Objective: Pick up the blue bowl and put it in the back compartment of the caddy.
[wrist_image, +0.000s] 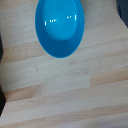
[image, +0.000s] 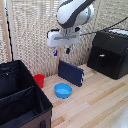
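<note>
While gripper (image: 61,51) hangs high above table (image: 95,100), fingers apart, holding nothing, I see bowl (image: 63,90) on wood below, between cup (image: 39,80) and book (image: 70,73), near caddy (image: 22,102). Risks I judge: shallow rim slips from pinch; descent clips leaning book; carry catches caddy wall. Bowl empty in wrist view (wrist_image: 58,26). Caddy compartments look empty; cup inside not visible
</note>
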You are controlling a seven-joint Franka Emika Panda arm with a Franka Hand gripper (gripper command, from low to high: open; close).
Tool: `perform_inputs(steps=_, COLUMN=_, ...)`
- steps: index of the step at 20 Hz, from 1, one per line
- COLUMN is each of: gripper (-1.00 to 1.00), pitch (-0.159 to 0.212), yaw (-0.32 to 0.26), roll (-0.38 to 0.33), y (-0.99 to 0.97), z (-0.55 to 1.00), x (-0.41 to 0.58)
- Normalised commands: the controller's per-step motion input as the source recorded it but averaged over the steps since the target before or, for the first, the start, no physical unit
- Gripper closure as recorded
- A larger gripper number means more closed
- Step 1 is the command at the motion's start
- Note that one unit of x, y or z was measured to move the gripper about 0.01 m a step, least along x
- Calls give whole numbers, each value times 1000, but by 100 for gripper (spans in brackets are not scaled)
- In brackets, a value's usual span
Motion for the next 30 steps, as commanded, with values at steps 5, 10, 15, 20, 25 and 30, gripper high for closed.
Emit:
perform_inputs(steps=5, gripper=-100, pitch=14, yaw=-81, roll=34, y=-339, z=-224, x=-489)
perform_inputs(steps=10, gripper=-100, pitch=4, yaw=-70, roll=15, y=-303, z=-283, x=-467)
perform_inputs(steps=15, gripper=-100, pitch=7, yaw=-52, roll=-4, y=-73, z=-462, x=-244)
perform_inputs(steps=20, gripper=-100, pitch=0, yaw=-107, roll=-33, y=0, z=-608, x=-309)
perform_inputs(steps=25, gripper=-100, pitch=0, yaw=-76, roll=-36, y=2, z=-545, x=-143)
perform_inputs(steps=30, gripper=-100, pitch=2, yaw=-78, roll=-51, y=137, z=-457, x=11)
